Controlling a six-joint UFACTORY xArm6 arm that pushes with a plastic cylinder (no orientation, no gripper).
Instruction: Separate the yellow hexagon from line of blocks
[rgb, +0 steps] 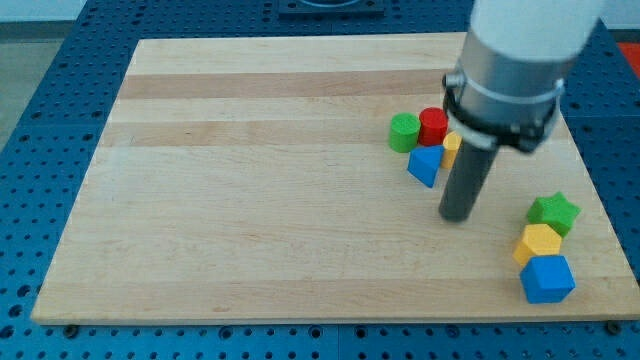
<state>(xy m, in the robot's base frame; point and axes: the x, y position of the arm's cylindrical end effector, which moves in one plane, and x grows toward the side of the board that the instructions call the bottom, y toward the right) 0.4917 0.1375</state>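
Observation:
The yellow hexagon (540, 243) sits at the view's lower right, in a short line between a green star (555, 212) above it and a blue cube (548, 279) below it. All three touch or nearly touch. My tip (457, 215) rests on the board to the left of this line, about eighty pixels from the yellow hexagon. It sits just below and right of a second cluster: a green cylinder (404, 131), a red cylinder (433, 125), a blue block (425, 165) and a yellow block (452, 147) partly hidden by the rod.
The wooden board (250, 180) lies on a blue pegboard table (60, 120). The line of three blocks is close to the board's right and bottom edges. The arm's pale body (520, 50) hangs over the upper right.

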